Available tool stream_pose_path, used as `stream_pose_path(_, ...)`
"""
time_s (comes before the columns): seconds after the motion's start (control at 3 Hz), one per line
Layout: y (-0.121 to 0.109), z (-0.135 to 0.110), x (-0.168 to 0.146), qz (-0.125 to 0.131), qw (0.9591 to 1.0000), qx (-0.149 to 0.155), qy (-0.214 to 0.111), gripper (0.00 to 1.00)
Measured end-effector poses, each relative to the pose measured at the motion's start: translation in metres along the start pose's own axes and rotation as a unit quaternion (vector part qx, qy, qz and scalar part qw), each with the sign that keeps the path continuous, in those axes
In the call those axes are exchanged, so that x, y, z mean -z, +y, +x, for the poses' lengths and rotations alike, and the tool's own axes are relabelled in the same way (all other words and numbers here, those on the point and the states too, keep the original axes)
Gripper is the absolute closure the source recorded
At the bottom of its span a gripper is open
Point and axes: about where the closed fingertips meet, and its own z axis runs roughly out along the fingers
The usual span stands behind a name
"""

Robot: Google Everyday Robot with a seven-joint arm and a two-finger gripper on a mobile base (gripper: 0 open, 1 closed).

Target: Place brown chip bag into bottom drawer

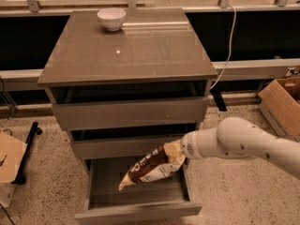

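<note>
The brown chip bag [152, 166] hangs tilted over the open bottom drawer [138, 209], its lower pale end pointing down-left into the tray. My gripper [180, 150] holds the bag's upper pale end, at the drawer's right side just below the middle drawer front. The white arm comes in from the right. The fingers are hidden behind the bag's end and the wrist.
A grey-brown cabinet [126, 46] has a white bowl [111, 18] on its top at the back left. Its two upper drawers [129, 114] are slightly ajar. A cardboard box [283, 102] stands on the floor at right; flat cardboard [9, 156] lies at left. A cable [227, 41] hangs behind.
</note>
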Motion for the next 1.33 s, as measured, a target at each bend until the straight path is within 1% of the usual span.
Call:
stream_pose_path(0.33,-0.023,0.038,-0.054,0.004,0.9981,-0.057,-0.022,1.0)
stream_pose_path(0.67,-0.034,0.037,-0.062,0.018,0.997,-0.065,-0.037,1.0)
stream_pose_path(1.0,-0.032,0.04,-0.078,0.011,0.9971,-0.071,-0.025,1.0)
stream_pose_path(1.33,-0.043,0.069,-0.123,-0.009,0.9944,-0.105,-0.006,1.0)
